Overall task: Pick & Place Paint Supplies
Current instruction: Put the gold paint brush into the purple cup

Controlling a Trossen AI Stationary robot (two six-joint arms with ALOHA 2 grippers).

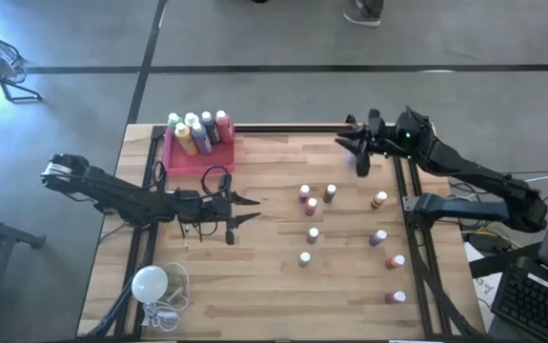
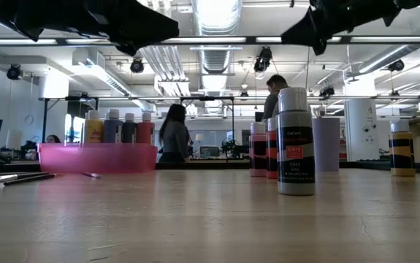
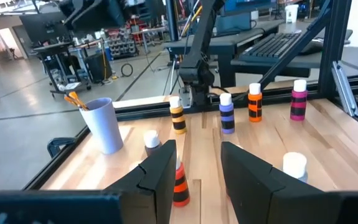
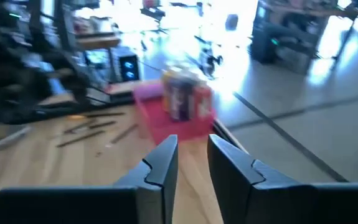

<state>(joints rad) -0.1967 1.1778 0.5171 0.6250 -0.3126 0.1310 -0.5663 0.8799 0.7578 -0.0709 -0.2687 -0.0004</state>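
A pink tray (image 1: 186, 160) at the table's far left holds several white-capped paint bottles (image 1: 197, 131). Small bottles (image 1: 313, 234) stand upright, scattered over the right half of the table. Thin dark paintbrushes (image 4: 86, 129) lie flat on the wood near the tray. A lavender cup (image 3: 106, 124) stands with brushes in it. My left gripper (image 1: 253, 210) hovers open at mid table, pointing level toward the small bottles, with nothing between its fingers (image 3: 197, 152). My right gripper (image 1: 343, 133) hangs high over the far edge, facing the tray, its fingers (image 4: 193, 146) narrowly apart and holding nothing.
A white bulb with a coiled cord (image 1: 152, 283) lies at the near left corner. Black frame rails (image 1: 416, 248) run along both sides of the table. Bare wood shows at the near middle. People stand in the room beyond (image 2: 173, 131).
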